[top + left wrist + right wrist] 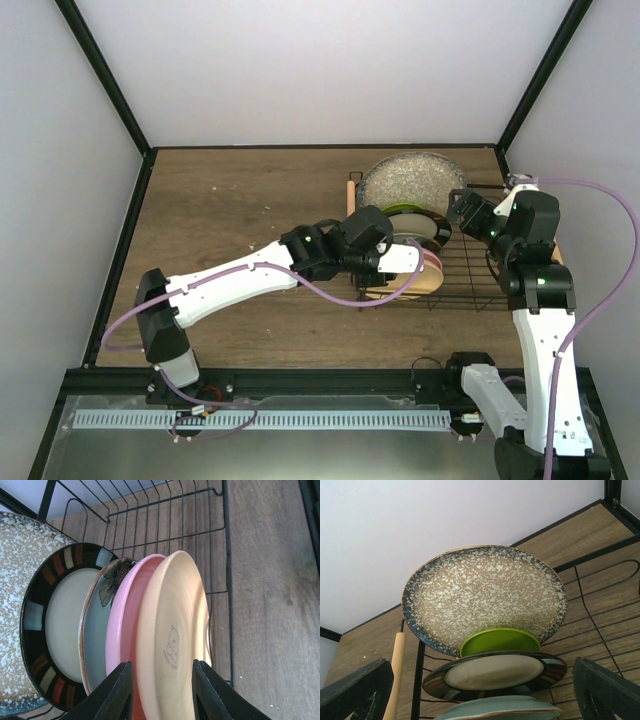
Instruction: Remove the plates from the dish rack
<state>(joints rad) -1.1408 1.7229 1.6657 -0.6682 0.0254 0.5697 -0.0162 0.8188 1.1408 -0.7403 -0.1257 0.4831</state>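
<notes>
Within dish rack [228, 580], pale orange plate [172, 630], upright

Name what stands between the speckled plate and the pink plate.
Three plates: lime green plate, dark-rimmed cream plate, flowered mint plate. Right wrist view shows the first two, left wrist view the last two.

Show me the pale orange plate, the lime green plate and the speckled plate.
pale orange plate [175, 615], left wrist view, face centre
lime green plate [500, 641], right wrist view, visible face
speckled plate [485, 592], right wrist view, face centre
</notes>
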